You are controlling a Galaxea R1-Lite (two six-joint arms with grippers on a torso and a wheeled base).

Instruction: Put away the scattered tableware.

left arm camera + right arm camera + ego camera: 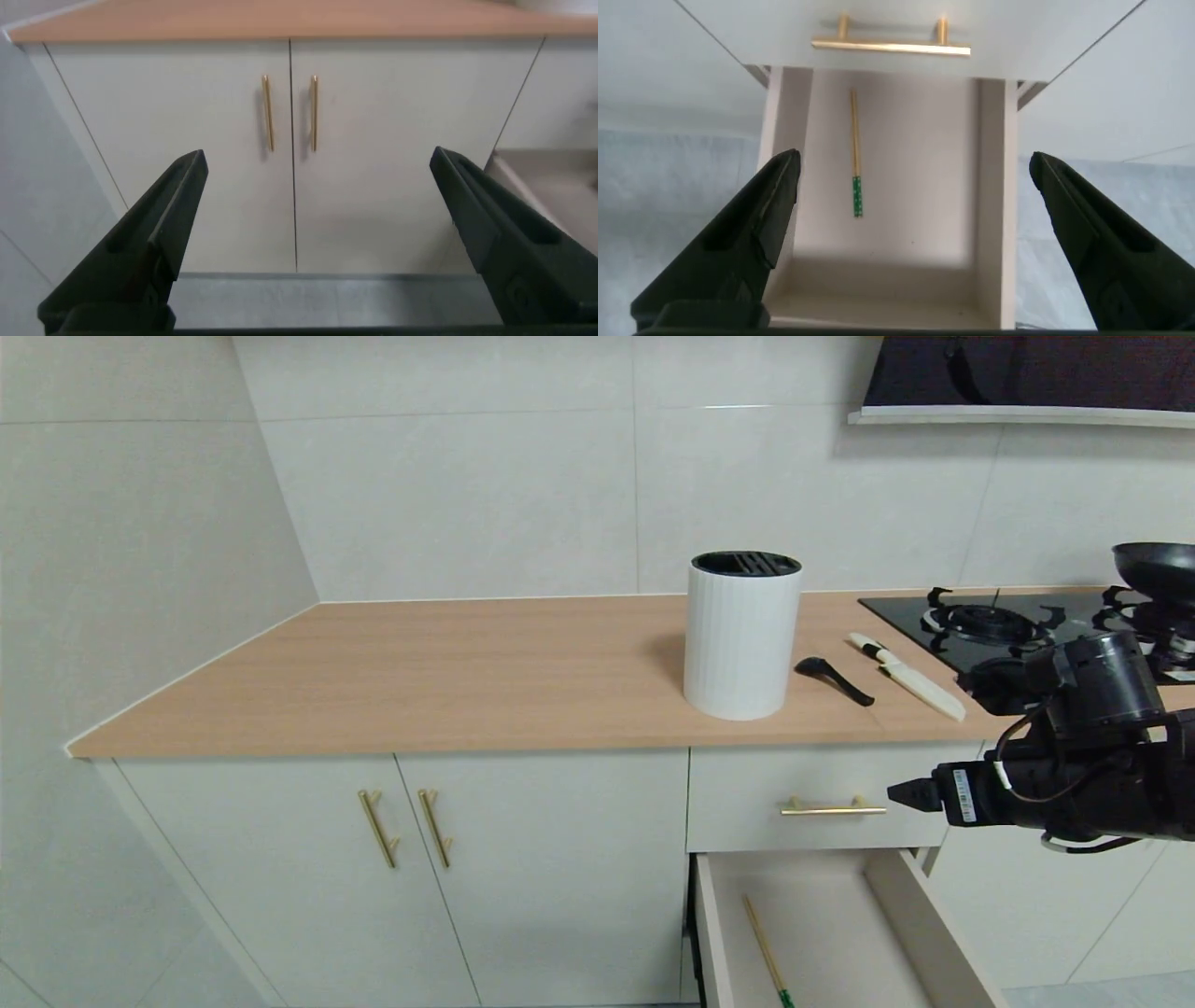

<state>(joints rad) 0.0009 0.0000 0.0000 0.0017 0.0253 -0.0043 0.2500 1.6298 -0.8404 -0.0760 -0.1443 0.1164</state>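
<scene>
Right wrist view: my right gripper (906, 252) jaws wide apart, empty, over open drawer (994, 187); chopsticks (855, 154) lie inside, below jaws. Knife (907, 677), black spoon (834, 679) on countertop (467, 681) above, likely next. Left gripper (318, 243) apart too, empty.

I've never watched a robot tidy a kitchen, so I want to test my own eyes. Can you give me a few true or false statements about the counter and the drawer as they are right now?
1. The lower drawer is pulled open. True.
2. The drawer holds only forks. False: chopsticks lie in it.
3. On the counter, the black spoon lies between the white holder and the knife. True.
4. The right gripper is clamped on the chopsticks. False: it is open and empty, above the drawer.
5. The white holder lies on its side. False: it stands upright.
</scene>
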